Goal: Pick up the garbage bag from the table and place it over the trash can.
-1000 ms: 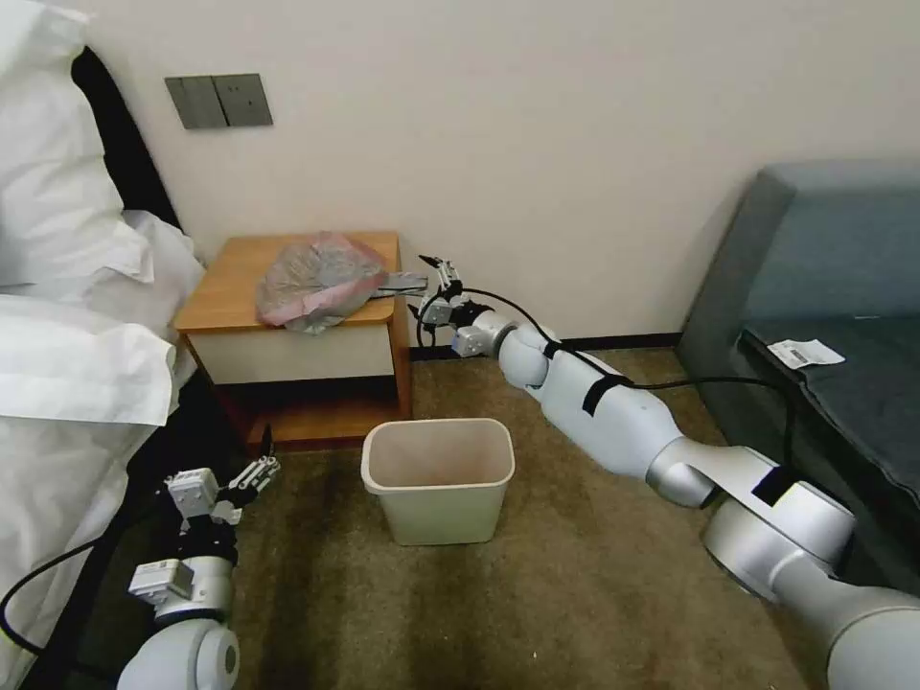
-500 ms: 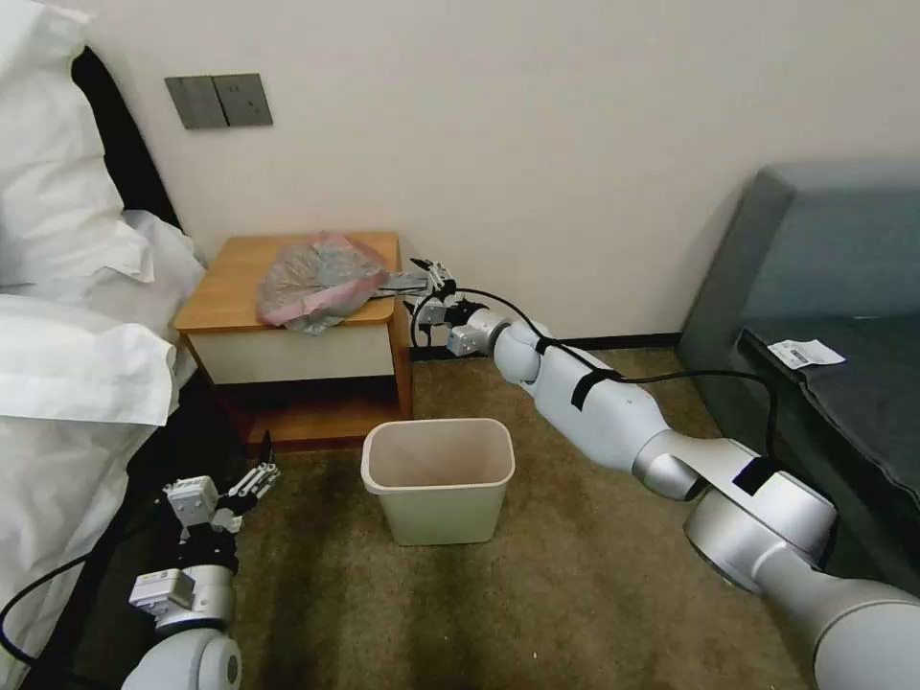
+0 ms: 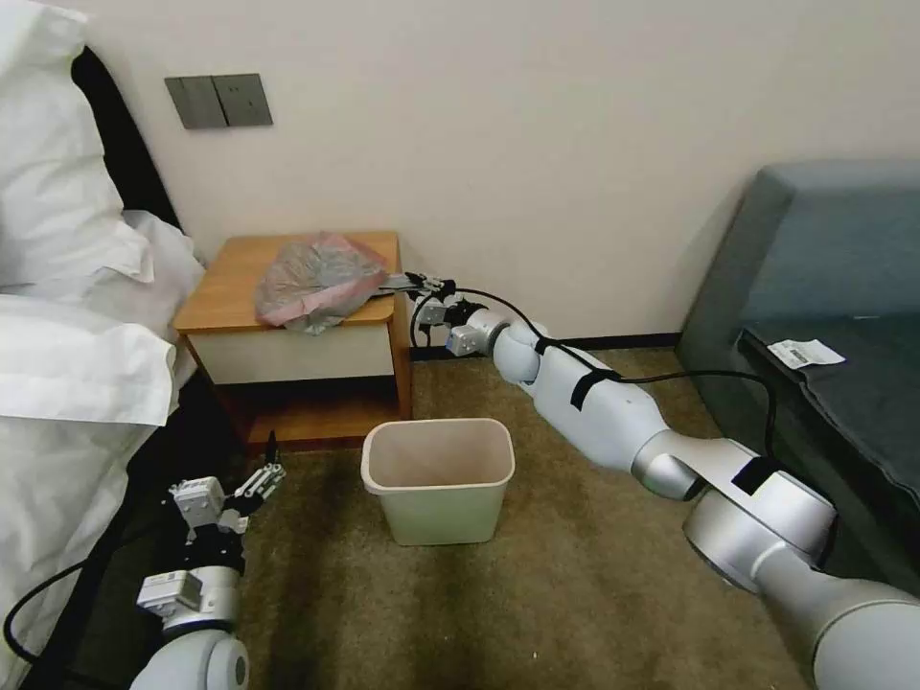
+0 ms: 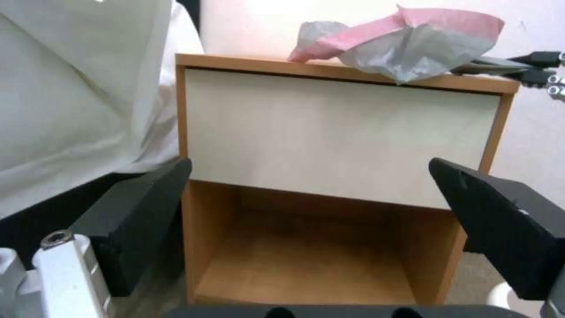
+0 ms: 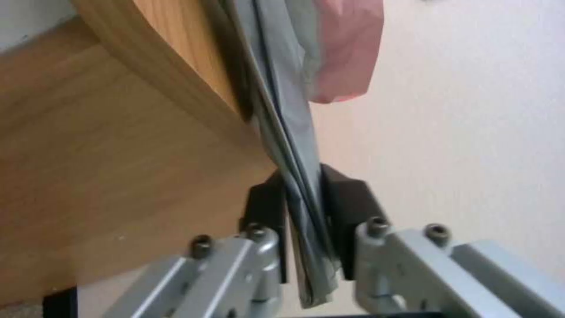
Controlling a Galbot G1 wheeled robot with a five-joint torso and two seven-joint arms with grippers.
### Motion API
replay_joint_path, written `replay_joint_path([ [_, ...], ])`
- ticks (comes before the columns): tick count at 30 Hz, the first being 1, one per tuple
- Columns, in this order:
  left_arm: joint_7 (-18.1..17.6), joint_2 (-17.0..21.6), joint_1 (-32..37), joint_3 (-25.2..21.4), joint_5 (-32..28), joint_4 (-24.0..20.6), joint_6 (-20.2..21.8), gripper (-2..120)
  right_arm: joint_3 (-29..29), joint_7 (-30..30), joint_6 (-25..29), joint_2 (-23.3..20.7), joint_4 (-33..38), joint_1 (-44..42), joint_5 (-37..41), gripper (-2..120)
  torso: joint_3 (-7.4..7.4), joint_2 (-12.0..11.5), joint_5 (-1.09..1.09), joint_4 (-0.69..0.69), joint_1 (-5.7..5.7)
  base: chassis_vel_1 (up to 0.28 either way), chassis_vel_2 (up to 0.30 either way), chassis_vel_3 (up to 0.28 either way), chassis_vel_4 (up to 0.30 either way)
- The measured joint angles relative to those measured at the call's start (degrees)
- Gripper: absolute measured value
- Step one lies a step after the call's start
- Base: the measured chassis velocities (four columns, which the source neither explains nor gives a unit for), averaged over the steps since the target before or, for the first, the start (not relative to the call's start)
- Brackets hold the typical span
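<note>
Since a second ago the right end effector (image 3: 419,284) has stayed close to the small orange-brown wooden desk's right edge and has drawn its two fingers together on a flat grey tail of the crinkled translucent grey garbage bag with the pink-red band (image 3: 316,278); the right wrist view shows the black pads (image 5: 344,207) pinching the folded plastic (image 5: 294,176) just off the desk's rounded edge. The bulk of the bag lies bunched on top of the desk, toward its front right corner, slightly overhanging the front. To do this step well, I would judge that the pinch should hold several layers firmly, and that the lift should go up and away from the desk gently, since thin film can slip out or snag on the edge. The pale cream-green plastic trash can (image 3: 438,479) stands on the carpet in front of the desk, upright, with nothing visible inside and no liner over its rolled rim. The left end effector (image 3: 251,482) hangs low, in front of the desk and to its left, its fingers spread wide and holding nothing.
</note>
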Motion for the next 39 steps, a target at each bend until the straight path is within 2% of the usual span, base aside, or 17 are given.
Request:
replay_joint_path([
  [2, 0.0, 0.0, 0.0, 0.2, 0.2, 0.0, 0.0, 100, 0.0, 0.0, 0.0, 0.0, 0.0, 0.0, 0.1, 2, 0.00, 0.0, 0.00, 0.00, 0.00, 0.000, 0.000, 0.000, 0.000],
  [4, 0.0, 0.0, 0.0, 0.2, 0.2, 0.0, 0.0, 100, 0.0, 0.0, 0.0, -0.1, 0.1, 0.0, 0.1, 0, 0.00, 0.0, 0.00, 0.00, 0.00, 0.000, 0.000, 0.000, 0.000],
  [14, 0.0, 0.4, 0.1, 0.1, 0.3, 0.0, 0.0, 100, -0.1, 0.2, -0.2, -0.8, 1.8, -0.8, 1.4, 0, 0.00, 0.0, 0.00, 0.00, -0.01, 0.000, 0.000, 0.000, 0.000],
  [18, 0.0, 0.4, 0.1, 0.2, 0.3, 0.3, 0.0, 100, 0.0, 0.5, -1.2, -2.5, 5.3, -1.8, 3.0, 0, 0.00, 0.0, 0.00, 0.01, -0.01, 0.000, 0.000, 0.000, 0.000],
  [22, -0.1, 0.7, -0.1, 0.1, 0.2, 1.0, 0.0, 100, 1.6, 1.0, -4.0, -6.4, 14.8, -5.4, 6.4, 0, 0.00, 0.0, 0.00, 0.00, 0.00, 0.000, 0.000, 0.000, 0.000],
  [23, -0.1, 0.7, -0.1, 0.1, 0.2, 1.0, 0.0, 100, 1.6, 1.0, -4.0, -6.4, 14.8, -5.4, 6.4, 0, 0.00, 0.0, 0.00, 0.00, 0.00, 0.000, 0.000, 0.000, 0.000],
  [27, -0.1, 0.7, -0.7, 0.3, 0.2, 1.9, 0.0, 100, 2.8, 1.7, -7.9, -10.1, 26.3, -11.4, 10.9, 0, 0.00, 0.0, 0.01, 0.00, -0.01, 0.000, 0.000, 0.000, 0.000],
  [28, -0.1, 0.7, -0.7, 0.3, 0.2, 1.9, 0.0, 100, 2.8, 1.7, -7.9, -10.1, 26.3, -11.4, 10.9, 0, 0.00, 0.0, 0.01, 0.00, -0.01, 0.000, 0.000, 0.000, 0.000],
  [30, -0.1, 0.6, -0.8, 0.5, 0.2, 2.3, 0.0, 100, 2.9, 2.3, -9.9, -11.5, 31.4, -14.7, 12.5, 0, 0.00, 0.0, 0.00, -0.01, -0.01, 0.000, 0.000, 0.000, 0.000],
  [32, -0.2, 0.6, -0.7, 0.5, 0.2, 2.6, -0.1, 100, 3.0, 2.5, -11.3, -12.7, 35.9, -18.3, 12.7, 0, 0.00, 0.0, 0.00, 0.00, -0.01, 0.000, 0.000, 0.000, 0.000],
  [39, -0.2, 0.6, 0.0, 0.2, 0.0, 2.5, -0.6, 100, 4.2, 2.6, -13.4, -14.9, 44.5, -26.6, 10.4, 0, 0.00, 0.0, 0.00, 0.00, -0.01, 0.000, 0.000, 0.000, 0.000],
])
